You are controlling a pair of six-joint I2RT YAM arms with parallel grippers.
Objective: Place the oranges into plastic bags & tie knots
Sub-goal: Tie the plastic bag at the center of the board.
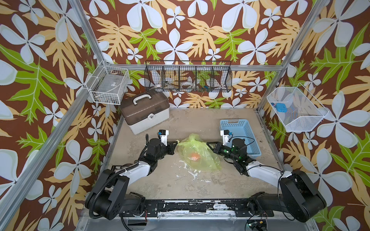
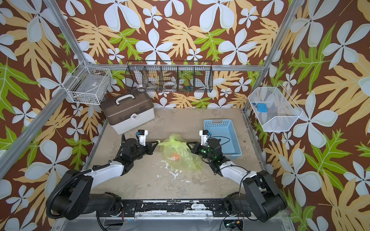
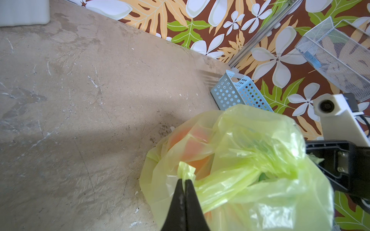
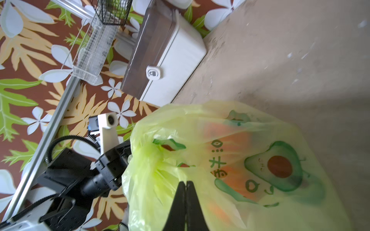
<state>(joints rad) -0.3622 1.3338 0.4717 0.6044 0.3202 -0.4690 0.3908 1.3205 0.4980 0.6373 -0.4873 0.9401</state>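
- The table [image 1: 180, 184] is a scuffed, beige surface with flaking white patches nearest the arm bases.
- The plastic bag [image 1: 197, 154] [image 2: 180, 154] lies near the middle of the table, crumpled. It is yellow-green and translucent, and the right wrist view shows the avocado prints on it [image 4: 220, 160].
- The oranges [image 1: 194, 155] [image 2: 175, 156] sit inside the bag, low in its middle, and show as an orange glow through the film. The left wrist view shows the same glow [image 3: 190, 148]. How many there are cannot be told.
- The left gripper [image 1: 177, 142] [image 3: 185, 181] is at the bag's 10 o'clock edge. Its jaws are pressed together, pinching a twisted tuft of the bag's film at their tips.
- The right gripper [image 1: 208, 143] [image 4: 186, 183] is at the bag's 2 o'clock edge, pointing towards the left gripper. Its jaws are closed tight on the bag's film.
- The upper part of the bag is bunched between the two grippers.
- The blue basket [image 1: 229, 121] [image 2: 213, 121] stands on the table at 2 o'clock from the bag, just beyond the right wrist.
- The storage box [image 1: 144, 112] is at 11 o'clock from the bag, in the far corner of the table. It has a white body, a smoky lid and a white handle.
- On the walls beyond hang a white wire basket [image 1: 108, 85] at 10 o'clock, a black wire rack [image 1: 188, 77] at 12 o'clock and a white mesh basket [image 1: 296, 112] at 2 o'clock.
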